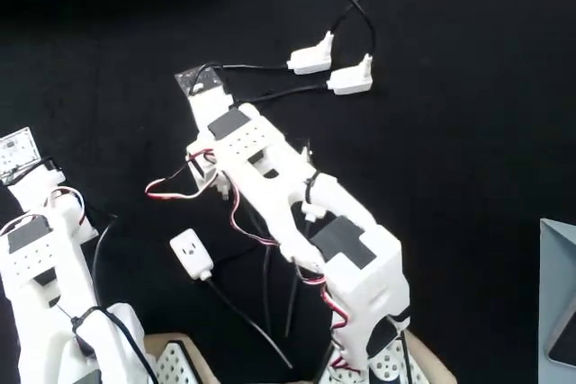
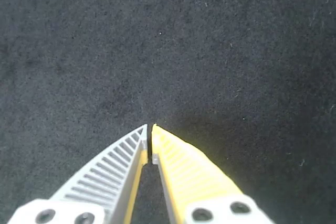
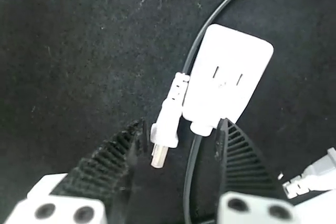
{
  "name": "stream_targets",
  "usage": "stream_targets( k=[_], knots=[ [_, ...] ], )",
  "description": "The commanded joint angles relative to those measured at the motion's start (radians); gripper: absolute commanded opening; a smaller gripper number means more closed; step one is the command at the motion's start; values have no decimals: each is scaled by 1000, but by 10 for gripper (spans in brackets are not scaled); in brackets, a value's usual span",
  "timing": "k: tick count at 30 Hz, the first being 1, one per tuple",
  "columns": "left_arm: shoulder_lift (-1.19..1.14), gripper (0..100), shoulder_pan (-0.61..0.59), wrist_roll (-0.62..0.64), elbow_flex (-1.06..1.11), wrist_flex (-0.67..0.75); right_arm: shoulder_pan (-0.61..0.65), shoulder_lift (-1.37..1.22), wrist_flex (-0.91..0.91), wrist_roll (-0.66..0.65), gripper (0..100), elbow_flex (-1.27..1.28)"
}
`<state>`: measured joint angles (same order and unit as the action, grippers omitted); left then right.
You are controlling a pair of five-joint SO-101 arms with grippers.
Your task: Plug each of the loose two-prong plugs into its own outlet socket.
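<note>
Right gripper [image 3: 181, 129]: released, its black fingers [image 3: 113, 156] spread wide over the desk [image 1: 468, 177] at the far end of the right arm [image 1: 297, 204]. It grasps nothing.
Plug [image 3: 167, 121]: small and white, lying on the desk between the right gripper's fingers, closer to one of them. Its metal end points back toward the gripper's wrist. Whether a finger touches it cannot be told.
Socket [image 3: 227, 82]: white and face up with both slots bare, just beyond the right gripper's fingertips. The plug lies against its side edge, not in the slots. A black cable [image 3: 210, 24] runs out from beside it, away from the gripper.
Other plugs [image 1: 312, 54]: two white ones side by side, near the right gripper on its right and a little farther out. Their black cables lead back toward the gripper.
Second socket [image 1: 191, 254]: white and face up, well back from the right gripper toward the arm bases, just left of the right arm. Nothing is plugged into it.
Left gripper [image 2: 149, 128]: clenched, the grey and yellow fingertips meeting with nothing between them, above bare desk.
Left arm [image 1: 40, 267]: well apart from the right gripper, off to its left and back.
</note>
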<state>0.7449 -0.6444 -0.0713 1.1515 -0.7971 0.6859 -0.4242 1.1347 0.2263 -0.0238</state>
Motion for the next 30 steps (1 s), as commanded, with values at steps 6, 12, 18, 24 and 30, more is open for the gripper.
stream_targets(
  k=[6, 12, 18, 24, 30],
  knots=[
    [0, 33, -5, 2, -50, 14, 94, 71, 28, 9, 197, -8],
    [0, 33, -5, 2, -50, 14, 71, 22, 12, 9, 197, -10],
    [0, 33, -5, 2, -50, 14, 37, -36, 14, 9, 192, -38],
    [0, 33, -5, 2, -50, 14, 20, -59, -25, 8, 64, -42],
    [-2, 33, -5, 2, -50, 14, 21, -56, -29, 2, 12, -42]
  ],
)
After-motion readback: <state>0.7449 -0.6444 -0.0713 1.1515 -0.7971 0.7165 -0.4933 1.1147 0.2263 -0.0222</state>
